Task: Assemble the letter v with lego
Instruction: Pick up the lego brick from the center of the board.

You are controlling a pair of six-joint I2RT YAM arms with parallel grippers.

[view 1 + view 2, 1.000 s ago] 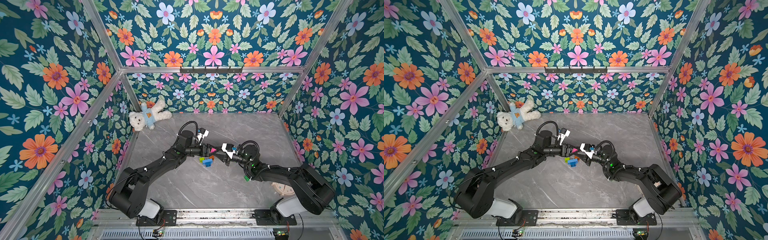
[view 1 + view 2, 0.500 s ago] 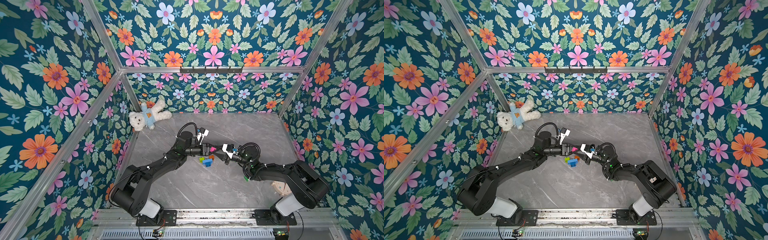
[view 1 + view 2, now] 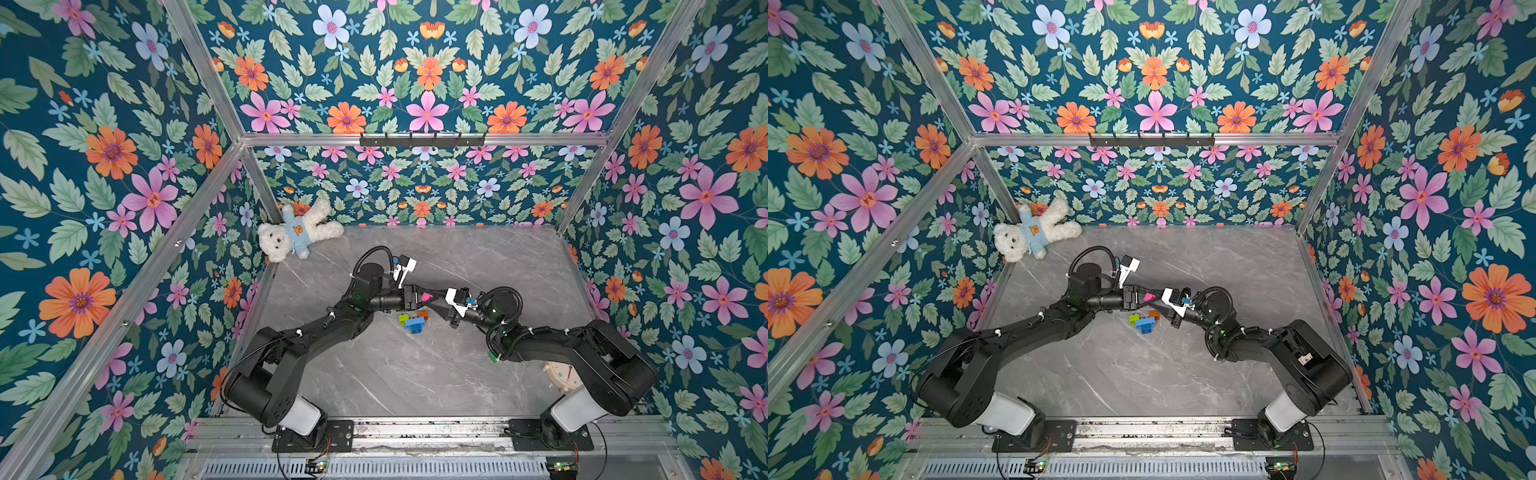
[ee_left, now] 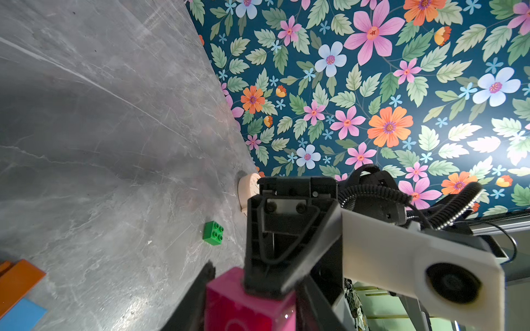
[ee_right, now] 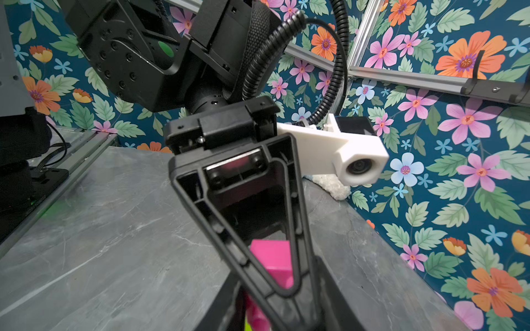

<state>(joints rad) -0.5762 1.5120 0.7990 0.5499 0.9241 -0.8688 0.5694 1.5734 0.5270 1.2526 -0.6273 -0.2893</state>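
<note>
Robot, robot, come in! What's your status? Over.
Left fingers and right fingers both shut on pink brick. Blue-lime-orange cluster sits nearby, V unfinished. Green brick apart. Nothing blocking.

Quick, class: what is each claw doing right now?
Left claw: closed on the pink brick.
Right claw: closed on the same pink brick.

Grey marbled table (image 3: 374, 374); pink brick (image 3: 424, 297); teal floral walls (image 3: 124, 174).

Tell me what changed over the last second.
The left claw closed onto the pink brick, which the right claw also grips above the table; neither moved much otherwise. Unchanged: the lime, blue and orange brick cluster on the table, the loose green brick, the teddy bear.
</note>
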